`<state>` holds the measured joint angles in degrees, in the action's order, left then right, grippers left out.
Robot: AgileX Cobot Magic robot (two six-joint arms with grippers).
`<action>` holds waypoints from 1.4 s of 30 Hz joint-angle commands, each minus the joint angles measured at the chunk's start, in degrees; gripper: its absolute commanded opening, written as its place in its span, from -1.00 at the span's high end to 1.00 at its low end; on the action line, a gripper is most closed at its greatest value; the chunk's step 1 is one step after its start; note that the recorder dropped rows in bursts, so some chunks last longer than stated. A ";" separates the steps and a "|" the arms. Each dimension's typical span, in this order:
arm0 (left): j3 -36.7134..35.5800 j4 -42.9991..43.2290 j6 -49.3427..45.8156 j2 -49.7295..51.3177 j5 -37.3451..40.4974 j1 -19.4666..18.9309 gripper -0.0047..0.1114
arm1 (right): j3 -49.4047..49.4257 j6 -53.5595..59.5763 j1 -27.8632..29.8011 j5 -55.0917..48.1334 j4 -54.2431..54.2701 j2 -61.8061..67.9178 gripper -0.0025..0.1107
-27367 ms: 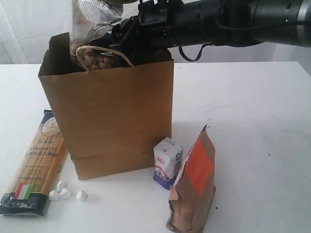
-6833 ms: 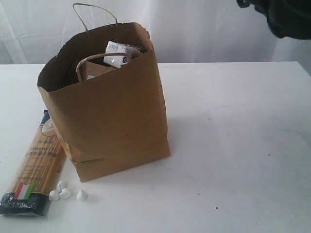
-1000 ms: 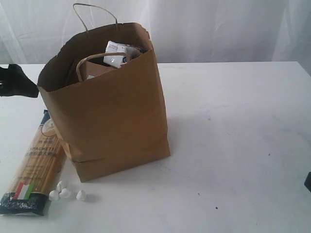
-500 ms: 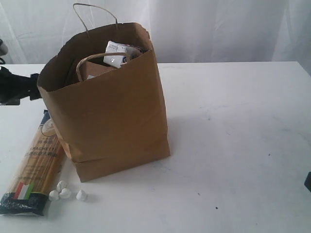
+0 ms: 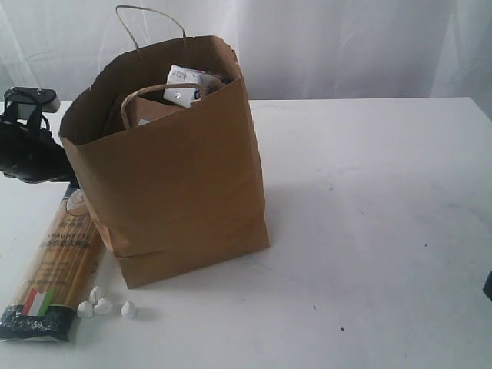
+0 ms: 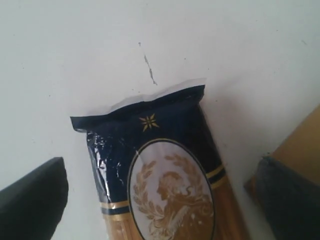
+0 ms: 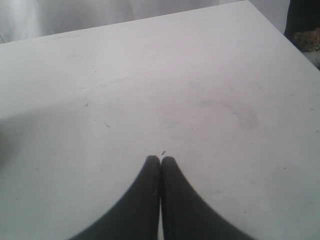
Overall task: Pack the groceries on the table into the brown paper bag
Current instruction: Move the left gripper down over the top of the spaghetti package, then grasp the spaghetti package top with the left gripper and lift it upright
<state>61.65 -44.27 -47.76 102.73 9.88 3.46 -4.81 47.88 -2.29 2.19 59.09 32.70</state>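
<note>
Nearest me, at the lower left of the exterior view, small white lumps [image 5: 104,307] sit clustered on the matte white table [image 5: 369,231]. They are just beside the dark, flag-marked end of the long spaghetti packet [image 5: 55,261]. The packet lies flat along the frame's left side, and its far end reaches the foot of the brown paper bag [image 5: 181,177]. My left gripper [image 6: 160,172] hangs over that far end with its dark fingers [image 6: 32,197] spread wide. One finger is on either side of the glossy navy film and its gold medallion. The creased kraft bag stands upright at centre left, and a small white-blue carton [image 5: 188,83] pokes from its open mouth. My right gripper [image 7: 160,160] has its tapered black tips pressed together on nothing, above bare, faintly scuffed tabletop.
</note>
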 commanded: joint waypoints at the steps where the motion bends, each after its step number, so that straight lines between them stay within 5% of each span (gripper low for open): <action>1: 0.06 -0.18 0.61 2.43 1.01 0.64 -0.89 | 0.21 -0.19 -0.15 0.60 -0.26 0.17 0.96; 24: 0.06 -0.09 -0.97 5.56 -5.57 2.03 -0.89 | 0.21 -0.84 -0.15 0.48 -0.26 0.17 0.96; 33: 0.06 -0.09 -0.23 7.54 -1.92 2.03 -0.89 | 0.21 -0.84 -0.15 0.48 -0.26 0.17 0.96; 35: 0.06 -0.09 -0.23 8.74 0.10 2.03 -0.78 | 0.21 -3.33 -0.15 0.48 -0.26 0.17 0.96; 42: 1.44 -0.09 3.97 9.63 8.23 1.82 0.78 | 0.21 -8.25 -0.15 0.48 -0.26 0.17 0.96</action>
<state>63.23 -45.00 -45.88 111.80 10.35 5.13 -4.81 40.20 -2.29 2.19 59.09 32.70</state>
